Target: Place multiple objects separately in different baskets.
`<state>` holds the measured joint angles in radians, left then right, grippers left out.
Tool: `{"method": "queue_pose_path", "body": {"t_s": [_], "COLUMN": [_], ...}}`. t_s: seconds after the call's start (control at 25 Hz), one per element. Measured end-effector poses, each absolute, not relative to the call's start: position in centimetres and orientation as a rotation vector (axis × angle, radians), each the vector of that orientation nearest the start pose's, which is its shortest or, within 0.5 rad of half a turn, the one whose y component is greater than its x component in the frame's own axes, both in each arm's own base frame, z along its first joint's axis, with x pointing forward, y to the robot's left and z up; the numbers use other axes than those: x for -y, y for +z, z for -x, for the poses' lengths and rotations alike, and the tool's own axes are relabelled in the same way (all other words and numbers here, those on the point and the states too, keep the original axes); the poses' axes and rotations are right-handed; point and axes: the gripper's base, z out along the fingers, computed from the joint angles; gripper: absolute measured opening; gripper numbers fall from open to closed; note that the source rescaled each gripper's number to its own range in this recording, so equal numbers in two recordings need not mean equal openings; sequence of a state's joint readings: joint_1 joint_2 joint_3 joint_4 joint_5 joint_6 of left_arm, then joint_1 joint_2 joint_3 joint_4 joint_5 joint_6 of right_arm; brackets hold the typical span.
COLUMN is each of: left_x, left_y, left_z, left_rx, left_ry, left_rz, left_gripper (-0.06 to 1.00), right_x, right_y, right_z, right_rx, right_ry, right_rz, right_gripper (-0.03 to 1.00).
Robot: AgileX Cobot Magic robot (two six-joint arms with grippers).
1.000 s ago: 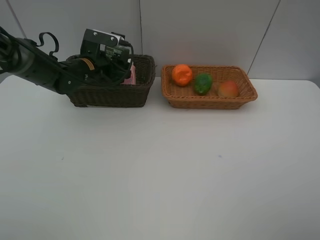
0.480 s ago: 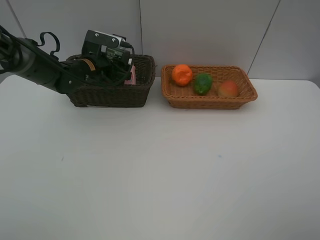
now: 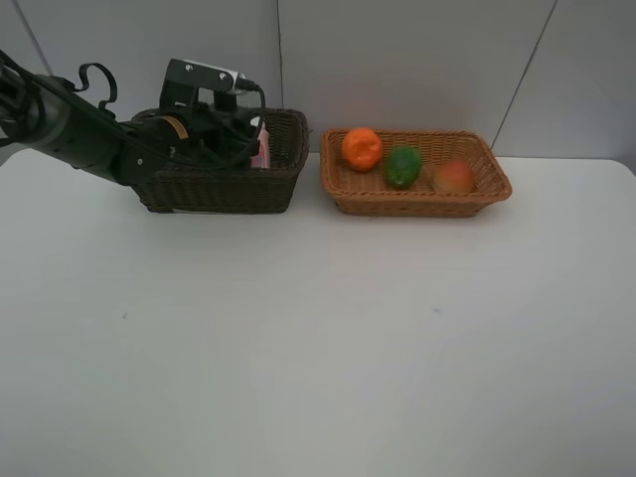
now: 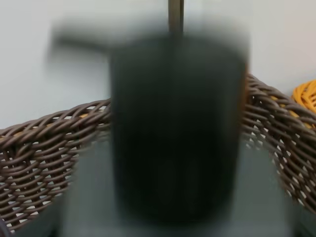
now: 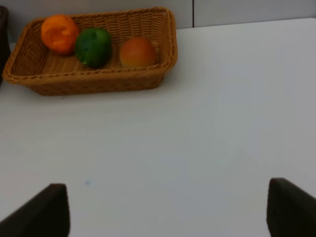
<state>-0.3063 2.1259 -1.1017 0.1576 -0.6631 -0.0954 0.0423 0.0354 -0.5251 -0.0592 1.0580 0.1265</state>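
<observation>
My left arm (image 3: 94,144) reaches over the dark-brown basket (image 3: 224,189), and its gripper end is down inside. In the left wrist view a dark, blurred bottle (image 4: 177,128) fills the middle, and my left gripper (image 4: 177,202) is shut on it, with the basket's woven wall (image 4: 39,143) behind. A pink bottle (image 3: 261,149) shows inside the same basket. The light tan basket (image 3: 417,205) holds an orange tangerine (image 3: 362,148), a green fruit (image 3: 402,166) and a red-orange fruit (image 3: 453,178). My right gripper (image 5: 168,212) hangs open above the bare table, short of the tan basket (image 5: 98,81).
The white table (image 3: 318,338) spreads in front of both baskets. A grey wall (image 3: 417,60) stands close behind them. The two baskets sit side by side with a narrow gap between them. A corner of the tan basket (image 4: 306,94) shows in the left wrist view.
The left wrist has sunk a little lower over the dark-brown basket. The fruits, the baskets and the right gripper have not moved.
</observation>
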Motion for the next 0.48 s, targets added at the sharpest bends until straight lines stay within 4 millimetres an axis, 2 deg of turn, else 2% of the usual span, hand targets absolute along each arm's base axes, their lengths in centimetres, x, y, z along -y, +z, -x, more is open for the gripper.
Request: {"method": "queue_pose_path", "body": {"t_s": [0.28,0.48], "left_x": [13.97,13.96], "left_y": [13.04,13.73], "left_z": [-41.30,-41.28], "left_rx": [-1.807,-1.804], "left_ry": [-0.289,-0.318], "left_rz": [-0.365,-0.326], "left_gripper": [0.84,0.98], "right_x": [0.48,0.48], "right_y": [28.47,28.47], "right_z": [0.19,0.19], "right_rx": [-2.049,-2.049], "right_ry": [0.034,0.034], "right_rz": [-0.089,-0.089], "right_gripper": [0.70,0.70]}}
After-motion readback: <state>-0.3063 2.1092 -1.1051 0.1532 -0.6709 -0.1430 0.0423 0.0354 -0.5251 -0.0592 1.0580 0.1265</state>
